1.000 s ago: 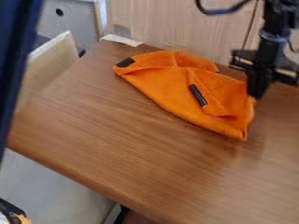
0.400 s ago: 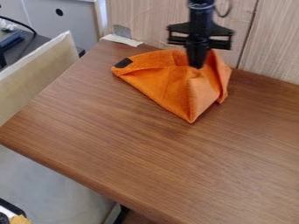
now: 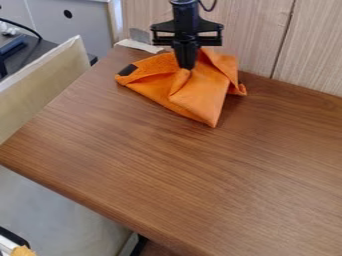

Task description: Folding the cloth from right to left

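Cloth (image 3: 200,95): partly folded, pinched by black gripper (image 3: 187,67).
Lies near the far edge of the worktop (image 3: 167,165), left part flat, right part gathered and turned over in uneven layers; one point directed toward the near side, dark patch (image 3: 127,70) at the left corner. Held from above at the upper middle; jaws directed down, closed close together on a raised fold. Just beyond the upper left of the cloth: pale strip (image 3: 139,46) along the worktop edge, with small grey piece (image 3: 139,35) upright behind. Behind the worktop: light wood-grain panel (image 3: 250,42). To the left, in order outward: pale board (image 3: 50,77), set at a slant, then dark cable (image 3: 23,26). At upper left: grey cabinet (image 3: 87,27) with round hole.
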